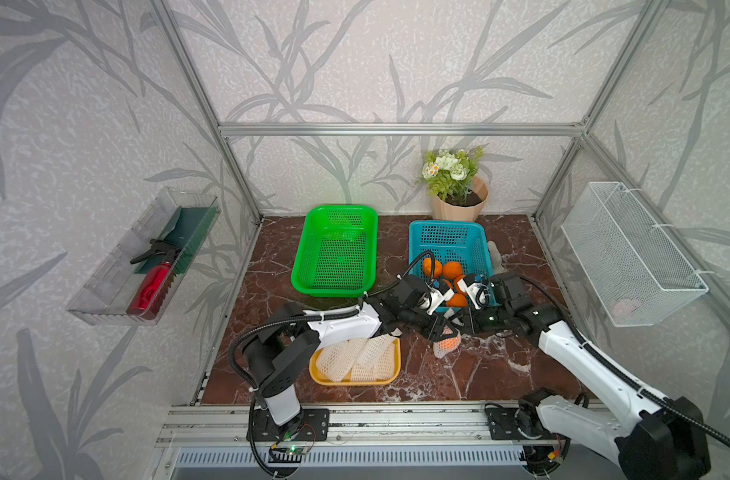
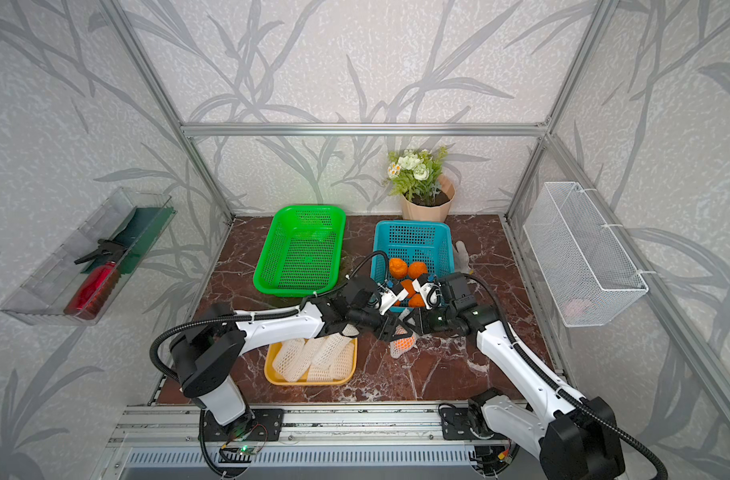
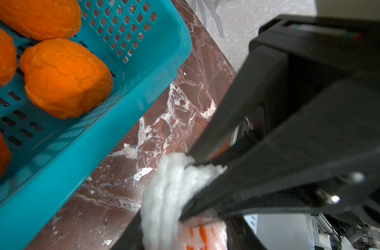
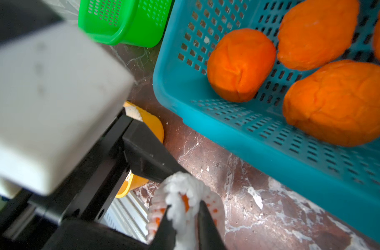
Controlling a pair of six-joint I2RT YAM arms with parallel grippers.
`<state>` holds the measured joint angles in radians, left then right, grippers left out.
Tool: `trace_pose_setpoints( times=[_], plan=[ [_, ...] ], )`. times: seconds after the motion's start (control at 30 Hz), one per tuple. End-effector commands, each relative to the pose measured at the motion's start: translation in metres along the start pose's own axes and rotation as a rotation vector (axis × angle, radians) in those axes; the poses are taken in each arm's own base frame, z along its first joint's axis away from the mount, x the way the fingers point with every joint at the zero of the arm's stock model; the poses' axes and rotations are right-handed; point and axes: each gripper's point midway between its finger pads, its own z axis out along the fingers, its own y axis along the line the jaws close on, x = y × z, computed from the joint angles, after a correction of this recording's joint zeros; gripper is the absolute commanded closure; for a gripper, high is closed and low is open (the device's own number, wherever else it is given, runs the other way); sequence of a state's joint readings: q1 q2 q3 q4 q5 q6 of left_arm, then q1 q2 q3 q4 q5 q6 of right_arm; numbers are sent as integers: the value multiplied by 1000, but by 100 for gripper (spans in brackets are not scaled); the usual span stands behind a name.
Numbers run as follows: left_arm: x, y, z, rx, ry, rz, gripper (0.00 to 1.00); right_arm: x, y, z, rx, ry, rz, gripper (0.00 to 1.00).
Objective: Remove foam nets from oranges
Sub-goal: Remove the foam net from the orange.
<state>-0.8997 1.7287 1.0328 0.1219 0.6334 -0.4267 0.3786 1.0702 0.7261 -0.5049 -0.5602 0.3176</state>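
One orange in its foam net (image 1: 448,345) sits low over the marble table in front of the blue basket (image 1: 442,226); both top views show it. My left gripper (image 1: 441,332) (image 3: 184,236) has a finger against each side of the netted orange. From the other side my right gripper (image 1: 463,328) (image 4: 184,220) pinches the bunched top of the net (image 4: 182,190), its fingers a little apart. Several bare oranges (image 1: 452,269) (image 4: 241,65) lie in the blue basket. Several empty foam nets (image 1: 355,357) lie on a yellow tray (image 1: 355,382).
A green basket (image 1: 334,210) stands left of the blue one. A flower pot (image 1: 459,203) is at the back. A white wire basket (image 1: 629,253) hangs on the right wall. On the left wall hangs a clear shelf with a red bottle (image 1: 147,286).
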Motion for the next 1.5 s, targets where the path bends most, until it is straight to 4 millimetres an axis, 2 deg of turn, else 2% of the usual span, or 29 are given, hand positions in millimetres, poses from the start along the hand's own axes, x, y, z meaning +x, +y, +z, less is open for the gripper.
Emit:
trace_pose_setpoints(
  times=[0.0, 0.03, 0.43, 0.67, 0.77, 0.93, 1.0, 1.1, 1.17, 1.23, 1.33, 1.47],
  plan=[
    [-50, -19, -19, 3, -174, 78, 66, 12, 17, 2, -82, 53, 35, 71],
    [-50, -18, -19, -1, -174, 78, 66, 10, 16, 2, -82, 51, 46, 67],
    [-56, -18, -19, -17, -216, 81, 79, 10, 5, -5, -30, 66, 134, 46],
    [-58, -25, -15, -16, -225, 105, 83, 10, 10, -2, -83, 69, 152, 44],
    [-61, -27, -16, -32, -243, 124, 83, 11, 11, 0, -95, 80, 153, 52],
    [-66, -26, -17, -55, -270, 126, 83, 14, 13, 1, -119, 93, 151, 79],
    [-67, -23, -18, -70, -280, 124, 82, 14, 14, 1, -125, 95, 147, 86],
    [-71, -22, -21, -87, -302, 118, 71, 14, 16, 0, -125, 94, 137, 99],
    [-71, -22, -25, -88, -311, 107, 50, 13, 14, -2, -111, 92, 127, 100],
    [-69, -24, -30, -88, -319, 97, 38, 14, 13, -3, -98, 93, 114, 100],
    [-64, -30, -41, -66, -325, 85, 29, 15, 11, -5, -79, 93, 92, 100],
    [-55, -35, -55, -46, -329, 67, 26, 16, 8, -6, -65, 100, 76, 100]
  ],
)
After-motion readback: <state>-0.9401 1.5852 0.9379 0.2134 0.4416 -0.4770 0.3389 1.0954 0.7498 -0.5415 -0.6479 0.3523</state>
